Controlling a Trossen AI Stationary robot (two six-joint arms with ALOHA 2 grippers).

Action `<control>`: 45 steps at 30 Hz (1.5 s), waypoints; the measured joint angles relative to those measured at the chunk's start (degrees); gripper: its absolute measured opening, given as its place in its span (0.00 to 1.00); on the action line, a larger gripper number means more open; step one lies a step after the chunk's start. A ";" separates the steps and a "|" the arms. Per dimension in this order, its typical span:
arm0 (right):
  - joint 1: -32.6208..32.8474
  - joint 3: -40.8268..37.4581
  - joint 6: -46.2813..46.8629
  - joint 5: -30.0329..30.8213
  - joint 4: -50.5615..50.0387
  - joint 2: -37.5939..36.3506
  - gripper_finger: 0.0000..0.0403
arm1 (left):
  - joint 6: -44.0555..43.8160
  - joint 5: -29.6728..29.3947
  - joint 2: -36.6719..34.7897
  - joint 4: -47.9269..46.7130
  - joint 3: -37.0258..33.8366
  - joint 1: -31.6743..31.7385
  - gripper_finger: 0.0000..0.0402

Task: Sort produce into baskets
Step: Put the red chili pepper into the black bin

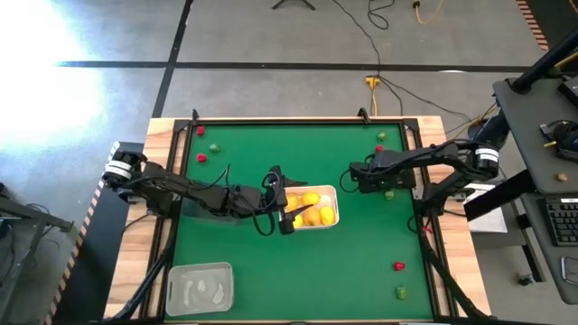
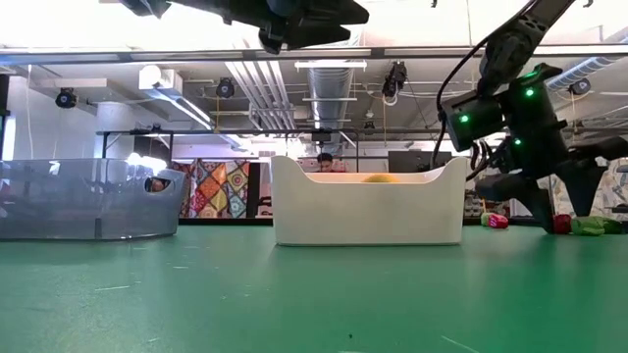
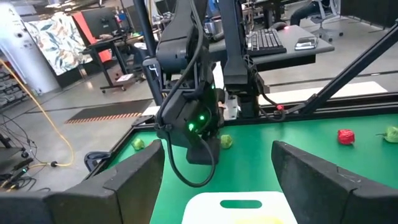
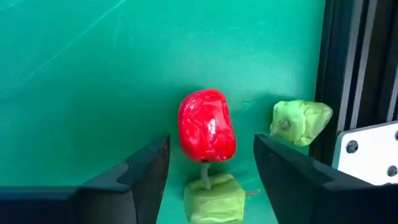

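Note:
My right gripper [image 4: 211,149] points down at the table's right side [image 1: 381,183], open, one finger on each side of a small red piece [image 4: 207,126] that lies on the green mat; I see no touch. Two green pieces [image 4: 213,198] [image 4: 301,121] lie close by. My left gripper [image 3: 217,168] hangs open over the left end of the white basket [image 1: 327,191], which holds yellow-orange rounds [image 1: 312,208] mid-table. A clear basket [image 1: 199,287] stands at the near left.
More red and green pieces lie at the far left [image 1: 200,158], far right [image 1: 379,137] and near right [image 1: 398,265]. The table's dark right rail [image 4: 354,74] runs close beside my right gripper. A person shows far behind the white basket [image 2: 324,160].

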 joint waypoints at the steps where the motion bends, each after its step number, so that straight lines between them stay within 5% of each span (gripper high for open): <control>1: 0.00 -0.02 -0.02 0.01 0.16 0.03 0.55 | 0.33 -0.01 0.00 0.01 0.00 0.00 0.69; 11: 0.00 0.07 -2.47 -0.13 2.18 0.05 0.46 | 0.86 -0.01 0.02 0.24 0.00 0.26 0.69; 19: -0.39 0.07 -5.48 -0.03 3.97 0.07 0.30 | 0.30 0.03 0.17 0.20 -0.04 0.44 0.69; 27: -2.02 5.82 -15.12 7.24 6.23 -0.28 0.19 | -0.95 -2.92 0.20 -0.04 -0.09 0.76 0.69; 30: -2.81 10.65 -22.23 10.41 12.19 -0.23 0.18 | -1.40 -5.94 0.20 -0.20 -0.09 0.90 0.69; 34: -4.45 14.97 -33.62 6.38 29.35 0.99 0.19 | -3.83 -8.02 -0.15 -2.23 -0.09 1.52 0.69; 38: -5.57 18.49 -40.57 -3.23 42.07 6.09 0.19 | -5.96 -11.30 -3.47 -11.88 -0.09 1.66 0.69; 45: -3.92 28.93 -50.63 -10.25 41.99 21.74 0.19 | -20.40 -13.64 -17.62 -41.22 -0.09 2.87 0.67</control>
